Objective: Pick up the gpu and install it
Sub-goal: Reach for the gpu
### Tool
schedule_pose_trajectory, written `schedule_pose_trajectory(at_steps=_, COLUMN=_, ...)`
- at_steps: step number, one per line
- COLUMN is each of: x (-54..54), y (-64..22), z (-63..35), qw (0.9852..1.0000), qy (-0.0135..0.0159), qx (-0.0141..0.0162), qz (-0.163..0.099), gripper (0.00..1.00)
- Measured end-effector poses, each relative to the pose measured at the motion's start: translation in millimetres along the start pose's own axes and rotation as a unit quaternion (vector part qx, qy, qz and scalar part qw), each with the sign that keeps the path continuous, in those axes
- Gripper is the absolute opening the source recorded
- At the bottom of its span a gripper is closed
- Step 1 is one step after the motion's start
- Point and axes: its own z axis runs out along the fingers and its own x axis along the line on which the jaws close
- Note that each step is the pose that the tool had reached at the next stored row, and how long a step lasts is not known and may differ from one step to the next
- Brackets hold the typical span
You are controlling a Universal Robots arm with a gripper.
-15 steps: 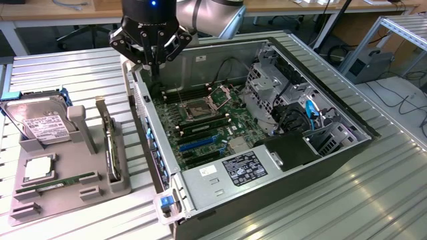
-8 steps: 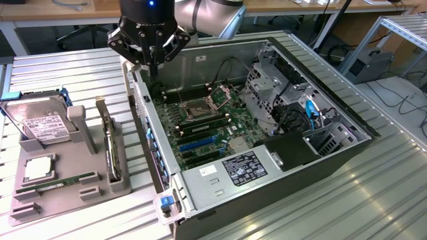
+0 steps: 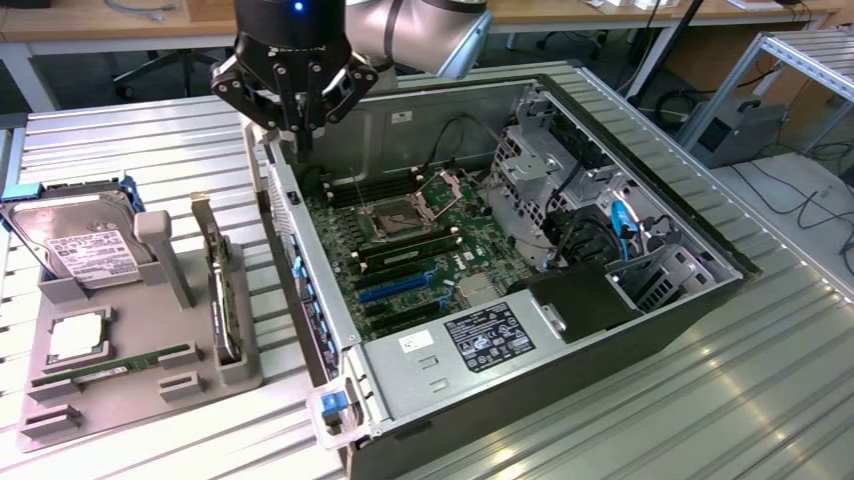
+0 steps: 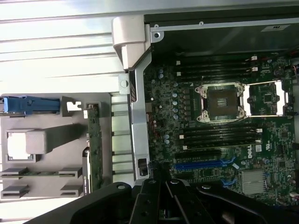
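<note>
A ribbed silvery metal surface (image 3: 120, 150) carries an open black tower computer case (image 3: 561, 390) lying on its side, with its green motherboard (image 3: 441, 240) exposed. Just beside the case, on the exterior view's left, sits a grey moulded holder tray (image 3: 80, 410) with a boxy silver hard drive (image 3: 87, 250) in it. The gpu (image 3: 220, 290), a thin dark card, stands on edge in the tray slot nearest the case. The black hand (image 3: 304, 130) hangs clenched and empty over the case wall that faces the tray. It is well apart from the gpu.
</note>
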Motion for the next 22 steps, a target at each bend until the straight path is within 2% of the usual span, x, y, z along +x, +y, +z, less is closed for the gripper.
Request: schedule_pose_trajectory(at_steps=22, x=7.2, y=-0.6, z=-0.2, qw=1.0000, qy=0.0000, qx=0.0000, qz=0.000, gripper=0.11)
